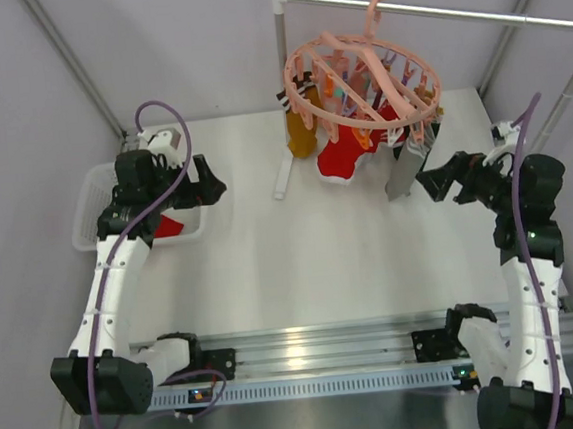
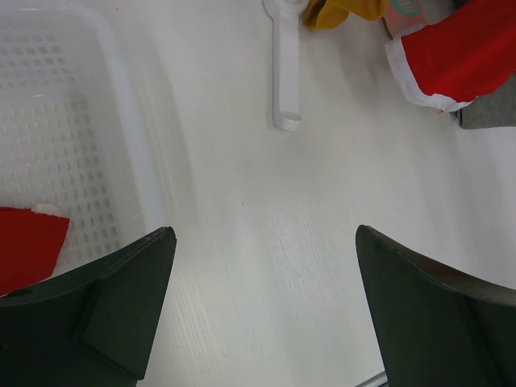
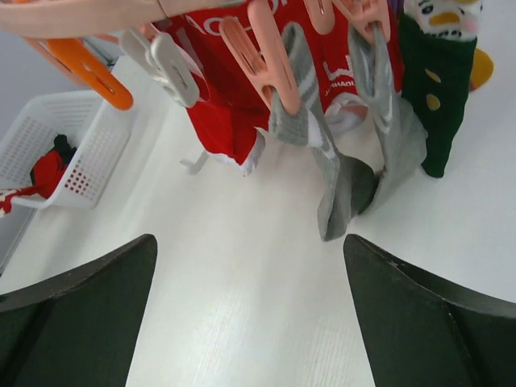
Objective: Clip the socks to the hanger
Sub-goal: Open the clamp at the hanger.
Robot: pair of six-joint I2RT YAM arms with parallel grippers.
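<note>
At far left, white basket [image 1: 87,207] holding red sock [image 1: 170,226], left hand [image 1: 213,181] and right hand [image 1: 432,180] both open

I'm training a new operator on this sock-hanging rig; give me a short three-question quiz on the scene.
1. True or false: the left gripper and right gripper both have open, empty jaws.
2. Fill in: the grey socks hang from the ___ of the hanger.
3. Where does the loose red sock lie? A) in the white mesh basket B) on the hanger C) in the right jaws
Key: 1 true; 2 clips; 3 A.
</note>
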